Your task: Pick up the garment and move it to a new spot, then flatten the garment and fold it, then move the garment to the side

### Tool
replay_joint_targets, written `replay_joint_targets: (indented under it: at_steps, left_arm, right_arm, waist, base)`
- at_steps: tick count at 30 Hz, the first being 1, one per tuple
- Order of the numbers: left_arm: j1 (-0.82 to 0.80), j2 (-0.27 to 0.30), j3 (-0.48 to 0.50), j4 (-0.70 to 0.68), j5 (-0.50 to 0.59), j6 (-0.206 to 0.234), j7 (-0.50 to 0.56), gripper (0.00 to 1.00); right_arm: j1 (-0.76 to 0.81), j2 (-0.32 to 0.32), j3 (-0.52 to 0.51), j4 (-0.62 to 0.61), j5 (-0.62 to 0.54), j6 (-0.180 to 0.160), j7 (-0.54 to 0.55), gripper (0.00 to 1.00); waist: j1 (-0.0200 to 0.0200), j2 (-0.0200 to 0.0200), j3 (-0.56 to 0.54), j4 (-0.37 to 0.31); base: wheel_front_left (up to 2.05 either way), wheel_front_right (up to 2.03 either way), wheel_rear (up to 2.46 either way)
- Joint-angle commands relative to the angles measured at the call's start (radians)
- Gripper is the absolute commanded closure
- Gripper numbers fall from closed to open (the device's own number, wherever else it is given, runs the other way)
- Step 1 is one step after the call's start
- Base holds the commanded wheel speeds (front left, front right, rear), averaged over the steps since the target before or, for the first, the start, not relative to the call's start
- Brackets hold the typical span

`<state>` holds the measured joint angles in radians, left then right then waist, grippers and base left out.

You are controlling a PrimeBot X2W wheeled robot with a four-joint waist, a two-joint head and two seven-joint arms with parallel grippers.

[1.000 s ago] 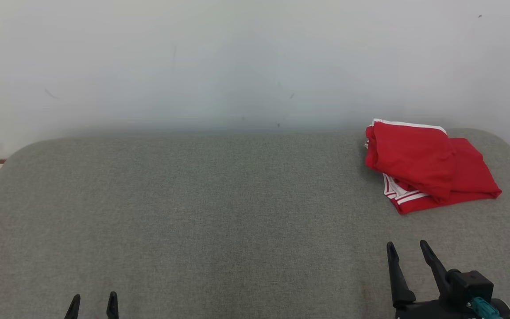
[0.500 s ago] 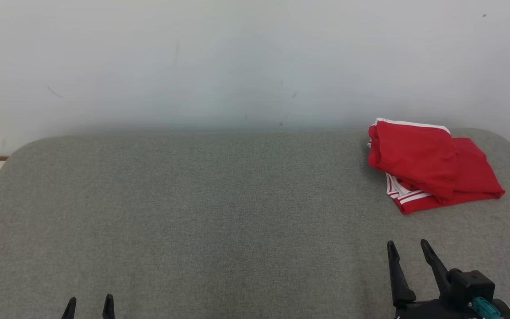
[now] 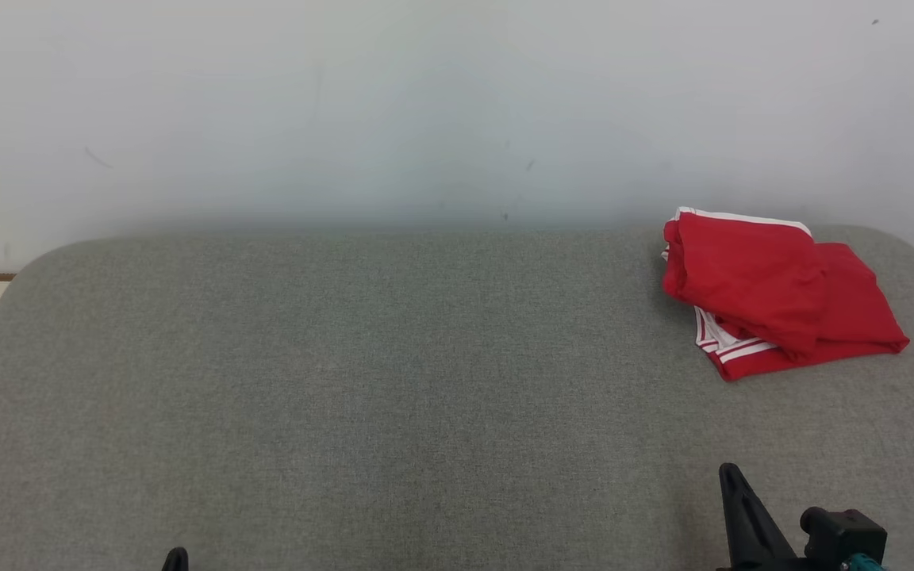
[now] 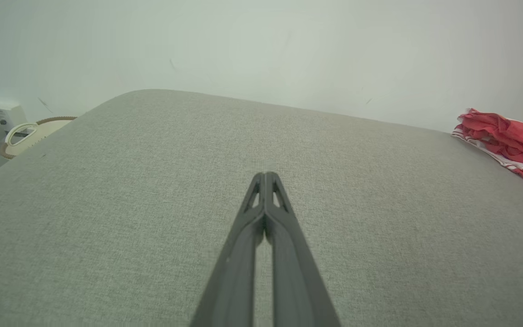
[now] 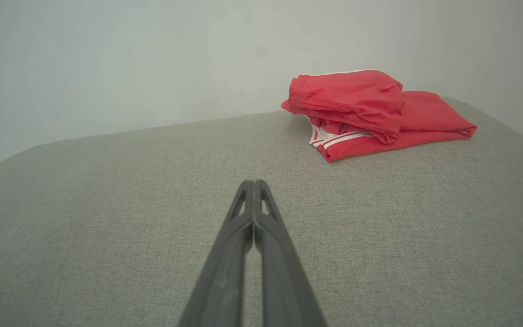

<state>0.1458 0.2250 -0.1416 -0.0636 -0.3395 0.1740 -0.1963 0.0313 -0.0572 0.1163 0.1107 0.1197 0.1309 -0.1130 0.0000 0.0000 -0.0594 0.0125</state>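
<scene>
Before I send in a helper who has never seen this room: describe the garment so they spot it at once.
Find the wide grey padded surface against the pale wall. At its far right corner lies the garment, loosely folded. It is the only bright red thing there, with white stripes at its edges.

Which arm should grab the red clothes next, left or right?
Probably the right. The right pincer sits nearer the red garment, on the same side of the grey cushion; the left pincer is far across it. Both are shut, holding nothing.
</scene>
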Motion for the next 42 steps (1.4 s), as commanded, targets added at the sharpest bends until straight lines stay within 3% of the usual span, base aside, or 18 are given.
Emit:
replay_joint_targets:
  at_steps: [1, 15, 42]
  left_arm:
    - [-0.007, 0.006, 0.014, -0.007, -0.048, -0.012, 0.007, 1.0]
    - [-0.05, -0.016, 0.066, 0.053, -0.309, -0.072, 0.062, 1.0]
    - [-0.103, -0.064, 0.159, 0.124, -0.65, -0.153, 0.155, 1.0]
  right_arm:
    - [-0.02, -0.002, -0.001, -0.015, 0.055, 0.0, 0.004, 1.0]
    - [-0.059, -0.008, -0.017, 0.026, 0.355, 0.0, 0.033, 1.0]
    - [-0.102, -0.004, -0.051, 0.075, 0.753, 0.0, 0.083, 1.0]
  waist:
    - [0.0, 0.0, 0.001, 0.0]
    - [0.0, 0.0, 0.009, -0.002]
    - [0.0, 0.0, 0.024, -0.004]
  base:
    - [0.0, 0.0, 0.0]
    - [0.0, 0.0, 0.0]
    - [0.0, 0.0, 0.0]
